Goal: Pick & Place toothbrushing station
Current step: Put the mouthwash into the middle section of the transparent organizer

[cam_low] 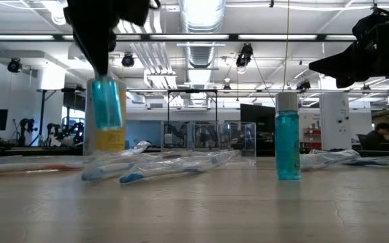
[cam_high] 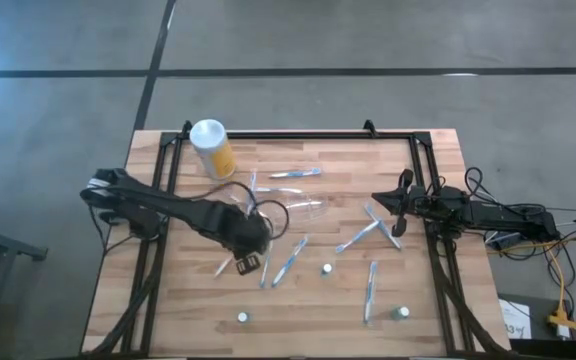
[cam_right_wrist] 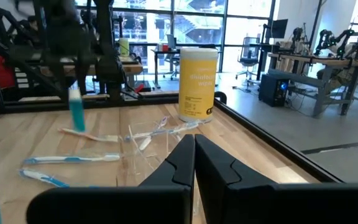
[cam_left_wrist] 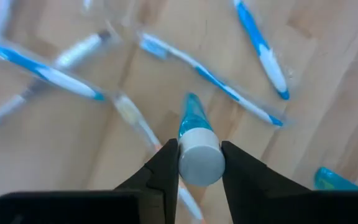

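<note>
Clamped between the left gripper's (cam_left_wrist: 199, 163) dark fingers is a small teal bottle with a white cap (cam_left_wrist: 196, 149), lifted off the wooden table (cam_high: 428, 300). Just beside it, the clear plastic toothbrushing station (cam_high: 293, 212) rests among scattered blue-and-white toothbrushes (cam_high: 290, 260). At the table's right edge, the right gripper (cam_right_wrist: 194, 149) hangs closed and empty.

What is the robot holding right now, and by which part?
The left gripper holds a small blue bottle by its white cap, lifted off the table.
</note>
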